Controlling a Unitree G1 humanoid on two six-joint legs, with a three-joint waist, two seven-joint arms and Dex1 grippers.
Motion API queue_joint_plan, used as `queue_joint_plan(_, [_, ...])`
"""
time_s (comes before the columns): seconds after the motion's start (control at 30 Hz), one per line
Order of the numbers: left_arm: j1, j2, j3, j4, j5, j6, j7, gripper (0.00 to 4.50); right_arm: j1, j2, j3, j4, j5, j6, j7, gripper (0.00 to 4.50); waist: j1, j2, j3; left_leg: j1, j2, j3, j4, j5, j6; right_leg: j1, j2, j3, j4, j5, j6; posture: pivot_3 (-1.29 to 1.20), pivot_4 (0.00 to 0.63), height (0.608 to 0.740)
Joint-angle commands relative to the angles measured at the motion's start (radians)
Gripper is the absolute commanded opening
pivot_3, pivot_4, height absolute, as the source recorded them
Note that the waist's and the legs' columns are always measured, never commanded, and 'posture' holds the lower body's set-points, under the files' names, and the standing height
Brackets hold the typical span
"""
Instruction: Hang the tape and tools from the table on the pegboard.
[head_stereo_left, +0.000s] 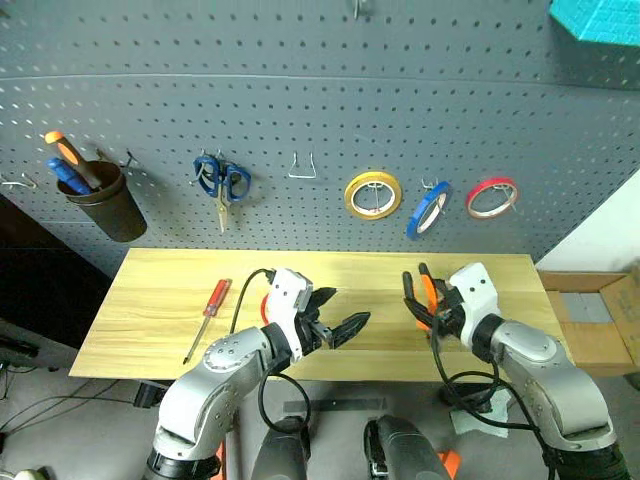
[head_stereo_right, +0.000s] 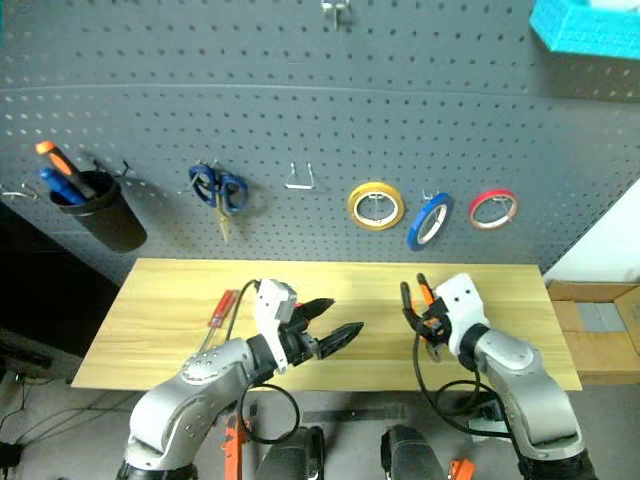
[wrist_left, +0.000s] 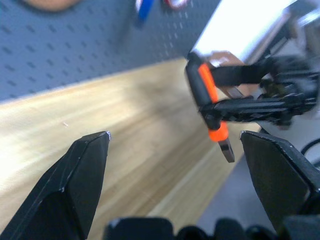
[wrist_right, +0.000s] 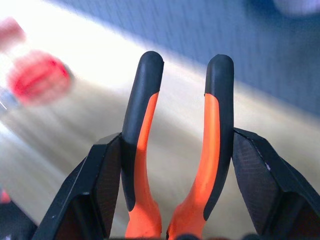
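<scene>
Right tool (head_stereo_left: 428, 300): clamped on the orange-and-black pliers (head_stereo_left: 425, 293), one black finger (wrist_right: 100, 185) pressed against each handle; it is held up above the right part of the table (head_stereo_left: 150, 300), handles pointing up toward the pegboard (head_stereo_left: 300, 80).
Left tool (head_stereo_left: 335, 318): fingers spread wide with nothing between them, raised over the middle of the table, pointing toward the right tool; the two are near each other but apart.
Pliers seen from the left wrist: steel nose pointing downward, off the table surface.
Slim red-handled tool (head_stereo_left: 210, 312): lying flat on the left part of the table, red handle toward the pegboard, thin shaft toward the near edge.
Red-handled scissors (head_stereo_left: 265, 305): on the table, mostly hidden behind the left arm; a red blur in the right wrist view (wrist_right: 37, 77) is probably these, though I cannot tell for sure.
Blue tape ring (head_stereo_left: 428, 208): on a pegboard hook, between the yellow tape ring (head_stereo_left: 373, 194) and the red tape ring (head_stereo_left: 491, 197).
Blue-handled scissors (head_stereo_left: 221, 182): hanging on the pegboard, blades down.
Dark cup (head_stereo_left: 104, 200): mounted at the pegboard's left, holding orange and blue handles.
Empty wire hook (head_stereo_left: 303, 166): between the blue-handled scissors and the yellow tape ring.
</scene>
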Motion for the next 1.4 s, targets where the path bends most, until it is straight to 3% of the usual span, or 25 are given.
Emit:
queue_joint_plan(0.03, [0.017,-0.008,0.060,-0.129,-0.057,0.024,0.053,4.50,-0.087,0.046,0.006,-0.070,0.023,-0.079,-0.021,2.78,0.000,-0.002,-0.017,0.001,0.000,0.000,0.000,0.000,0.000,0.001,0.000,0.000,0.000,0.000,0.000,0.11,0.033,0.740])
queue_joint_plan(0.3, [-0.023,0.037,0.252,-0.186,-0.153,0.061,0.134,4.50,-0.432,0.154,0.054,0.166,-0.001,-0.236,-0.021,2.78,0.010,-0.011,-0.070,0.014,0.000,0.001,0.000,0.001,0.002,0.012,0.002,0.000,0.000,0.002,-0.002,0.17,0.000,0.740])
queue_joint_plan(0.63, [-0.124,0.150,0.402,-0.065,-0.146,0.015,0.151,4.50,-0.756,0.267,0.050,0.614,-0.050,-0.516,-0.020,2.78,0.040,-0.016,-0.087,0.014,0.000,0.001,0.000,0.001,0.002,0.014,0.002,0.001,0.000,0.005,-0.009,0.23,0.000,0.740])
queue_joint_plan(1.07, [-0.222,0.182,0.364,0.075,-0.090,-0.063,0.141,4.50,-0.994,0.332,0.005,1.055,-0.072,-0.811,-0.050,2.78,0.085,-0.017,-0.089,0.014,0.001,0.001,-0.001,0.001,0.002,0.012,0.001,0.000,0.002,0.007,-0.012,0.28,0.002,0.740])
queue_joint_plan(1.4, [-0.361,0.163,0.246,0.243,-0.011,-0.149,0.090,4.50,-1.092,0.370,-0.011,1.298,-0.099,-0.979,-0.082,2.78,0.099,-0.016,-0.088,0.013,0.001,0.001,-0.001,0.001,0.002,0.012,0.001,-0.001,0.002,0.007,-0.013,0.30,0.051,0.740])
